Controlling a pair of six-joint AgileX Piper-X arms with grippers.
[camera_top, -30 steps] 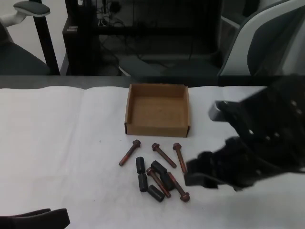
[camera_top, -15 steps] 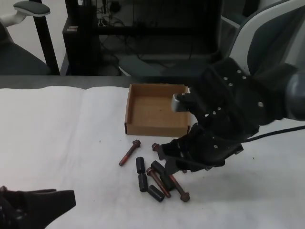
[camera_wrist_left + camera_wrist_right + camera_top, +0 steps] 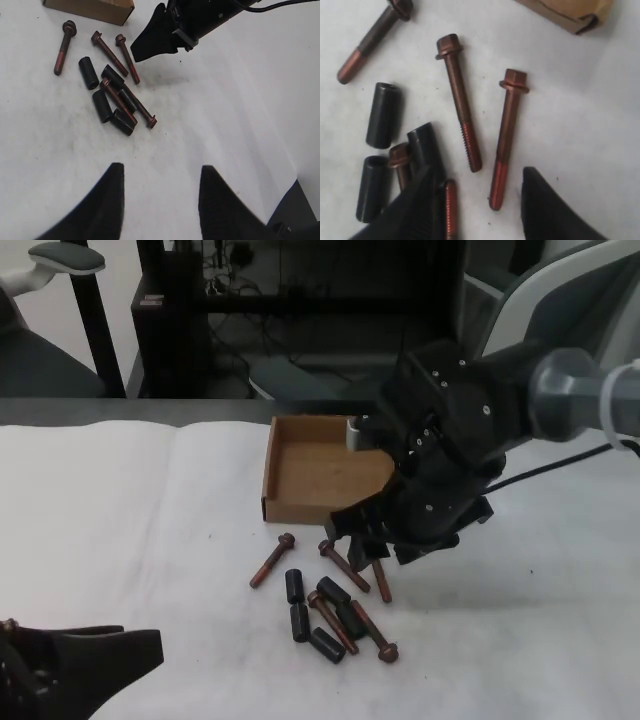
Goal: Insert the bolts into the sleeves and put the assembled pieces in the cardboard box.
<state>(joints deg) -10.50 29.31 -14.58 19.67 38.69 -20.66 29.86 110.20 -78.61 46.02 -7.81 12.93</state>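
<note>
Several copper-coloured bolts [image 3: 343,565] and black sleeves [image 3: 293,585] lie loose on the white cloth in front of the cardboard box [image 3: 300,475]. My right gripper [image 3: 362,538] hangs open just above the two bolts nearest the box's front right corner. In the right wrist view those two bolts [image 3: 462,105] [image 3: 507,135] lie side by side ahead of my right gripper [image 3: 480,210], with sleeves [image 3: 382,115] beside them. My left gripper [image 3: 160,200] is open and holds nothing, low at the near left [image 3: 140,652], well short of the pile [image 3: 117,95].
The box [image 3: 90,10] has nothing inside and the right arm covers its right wall. One bolt [image 3: 272,559] lies apart at the pile's left. White cloth [image 3: 120,530] stretches wide on both sides. Chairs and dark furniture stand behind the bench.
The right arm has swung from the near right toward the box and now hangs over the bolts by its front corner. The left gripper has come slightly further into view.
</note>
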